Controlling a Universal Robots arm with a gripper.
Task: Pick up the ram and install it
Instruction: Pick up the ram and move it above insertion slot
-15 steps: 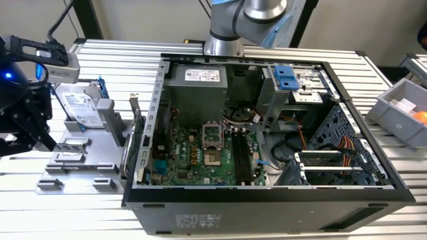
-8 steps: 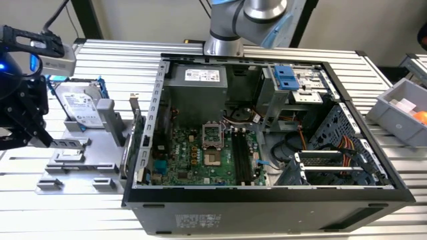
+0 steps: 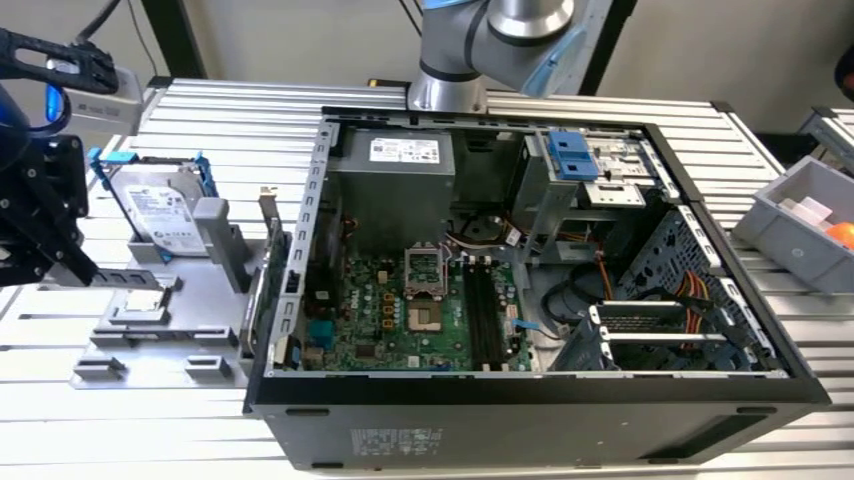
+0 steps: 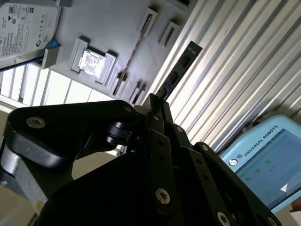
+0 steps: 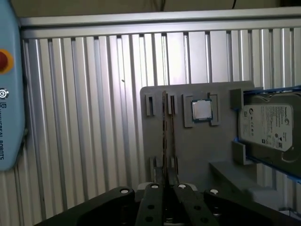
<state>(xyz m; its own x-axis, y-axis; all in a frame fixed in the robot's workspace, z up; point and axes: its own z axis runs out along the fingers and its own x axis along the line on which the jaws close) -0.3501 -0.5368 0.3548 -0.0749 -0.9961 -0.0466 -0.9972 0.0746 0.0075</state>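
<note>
Clenches the black gripper (image 4: 155,107) on the long, thin, dark circuit-board ram (image 4: 178,70), jutting straight out past the fingertips. Hovers over the ribbed metal surface (image 5: 94,117), with a flat grey holder plate (image 5: 197,146) just beyond the gripper bearing a square silver processor chip (image 5: 203,109) and a labelled grey hard drive (image 5: 268,127).

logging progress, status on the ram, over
gripper shut on the ram. ram held near the grey tray, outside the computer case. nothing seen in the way.
</note>
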